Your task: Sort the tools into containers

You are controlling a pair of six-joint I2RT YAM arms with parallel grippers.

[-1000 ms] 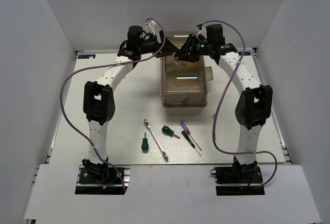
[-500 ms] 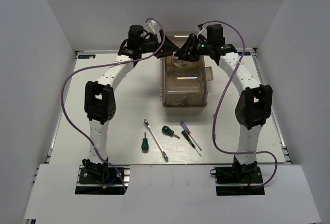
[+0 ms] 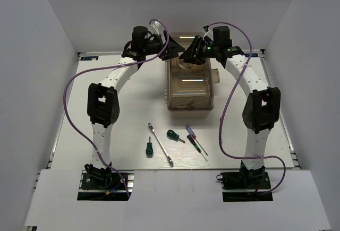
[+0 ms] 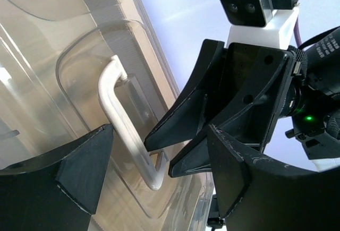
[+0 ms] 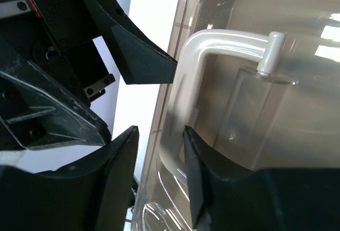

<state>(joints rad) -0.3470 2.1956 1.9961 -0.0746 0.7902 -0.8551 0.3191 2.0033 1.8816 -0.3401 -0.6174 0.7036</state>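
The toolbox (image 3: 190, 90) with its translucent brown lid stands at the back middle, lid shut. Its pale handle (image 4: 125, 119) shows in the left wrist view and also in the right wrist view (image 5: 212, 42). My left gripper (image 3: 172, 49) is open, its jaws wide on either side of the handle's end (image 4: 159, 172). My right gripper (image 3: 187, 56) is open, its fingers straddling the handle's side bar (image 5: 159, 172). On the table in front lie two green screwdrivers (image 3: 149, 147) (image 3: 174, 135), a silver wrench (image 3: 160, 144), a purple-and-red screwdriver (image 3: 191, 134) and a thin dark one (image 3: 201, 150).
The two grippers are close together over the toolbox's far end, the right one's fingers (image 4: 175, 125) just beyond the left one's jaws. White walls enclose the table on three sides. Purple cables (image 3: 69, 109) hang beside both arms.
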